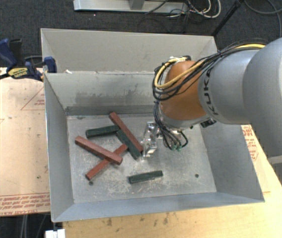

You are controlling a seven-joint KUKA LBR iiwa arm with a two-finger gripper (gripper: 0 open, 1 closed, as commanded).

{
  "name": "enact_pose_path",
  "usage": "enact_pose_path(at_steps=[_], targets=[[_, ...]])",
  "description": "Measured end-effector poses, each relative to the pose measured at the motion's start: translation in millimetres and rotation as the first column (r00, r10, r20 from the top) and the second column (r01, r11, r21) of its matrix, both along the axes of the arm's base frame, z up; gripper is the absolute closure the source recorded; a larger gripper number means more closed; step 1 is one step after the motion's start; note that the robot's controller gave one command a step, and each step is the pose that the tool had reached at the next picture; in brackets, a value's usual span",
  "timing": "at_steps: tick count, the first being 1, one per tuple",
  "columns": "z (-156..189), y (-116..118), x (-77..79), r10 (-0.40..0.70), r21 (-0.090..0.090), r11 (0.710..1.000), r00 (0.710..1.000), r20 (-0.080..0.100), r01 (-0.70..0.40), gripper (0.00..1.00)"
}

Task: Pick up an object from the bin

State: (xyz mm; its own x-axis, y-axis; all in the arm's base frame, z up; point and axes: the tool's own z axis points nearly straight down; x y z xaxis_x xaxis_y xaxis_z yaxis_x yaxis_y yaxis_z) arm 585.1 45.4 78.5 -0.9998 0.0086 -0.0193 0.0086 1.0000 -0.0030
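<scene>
Hovering by the dark-green bar [133, 152] & crossing red-brown bar [123, 129], gripper [149, 145] (jaws: can't tell) should straddle one bar squarely.

The arm [252, 78] reaches from the view's right (orange-covered wrist [180, 93], looped cables [193, 67]), gripper [149, 144] pointing down.
</scene>
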Motion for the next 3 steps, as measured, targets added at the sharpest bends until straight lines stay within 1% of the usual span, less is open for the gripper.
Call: enact_pose_path(at_steps=[1,2,3], targets=[[0.0,0.0,0.0,0.001,0.0,1.0,1.0,0.0,-0.001,1.0],[36.3,0.8,-7.7,0.032,0.003,0.999,0.999,-0.022,-0.032,1.0],[104.2,6.6,-5.5,0.039,0.004,0.999,0.999,-0.02,-0.039,1.0]])
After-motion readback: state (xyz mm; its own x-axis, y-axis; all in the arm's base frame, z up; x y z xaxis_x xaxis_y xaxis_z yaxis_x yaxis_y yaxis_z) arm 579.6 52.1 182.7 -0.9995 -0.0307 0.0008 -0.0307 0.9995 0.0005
